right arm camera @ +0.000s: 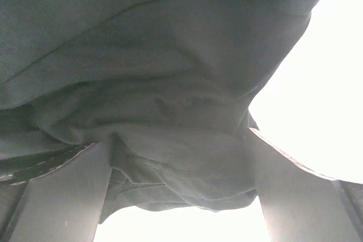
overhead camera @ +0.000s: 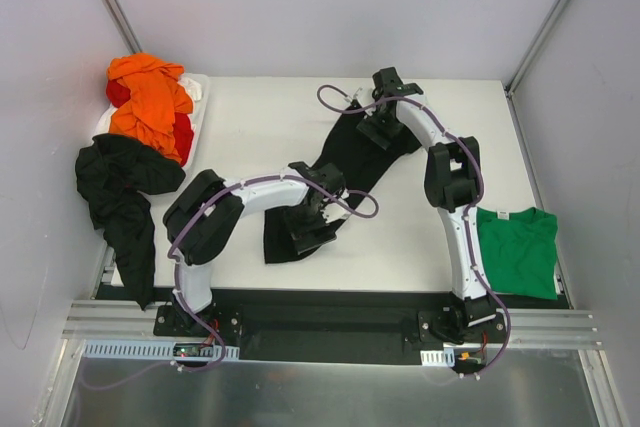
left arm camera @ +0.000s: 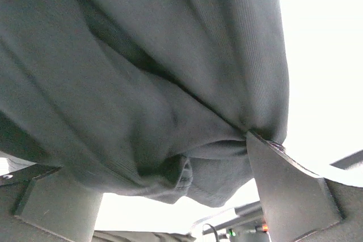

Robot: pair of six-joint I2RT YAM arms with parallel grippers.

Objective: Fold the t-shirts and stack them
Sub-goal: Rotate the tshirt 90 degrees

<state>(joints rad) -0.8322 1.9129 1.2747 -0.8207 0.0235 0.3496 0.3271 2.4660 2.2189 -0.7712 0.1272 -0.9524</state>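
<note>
A black t-shirt [overhead camera: 352, 159] lies bunched in a long diagonal strip across the middle of the white table [overhead camera: 250, 137]. My left gripper [overhead camera: 310, 227] is down on its near end and my right gripper [overhead camera: 381, 128] on its far end. In the left wrist view the left gripper [left arm camera: 153, 162] stands open, with folds of the black t-shirt [left arm camera: 142, 83] sagging between its wide-apart fingers. In the right wrist view the right gripper [right arm camera: 176, 145] is open too, with a hemmed edge of the black t-shirt [right arm camera: 170, 100] lying between its fingers.
A folded green t-shirt [overhead camera: 517, 249] lies flat at the near right of the table. At the far left, orange [overhead camera: 150, 102] and red [overhead camera: 183, 134] t-shirts are heaped in a white tray [overhead camera: 200, 85]. Another black t-shirt [overhead camera: 120, 192] hangs over the table's left edge.
</note>
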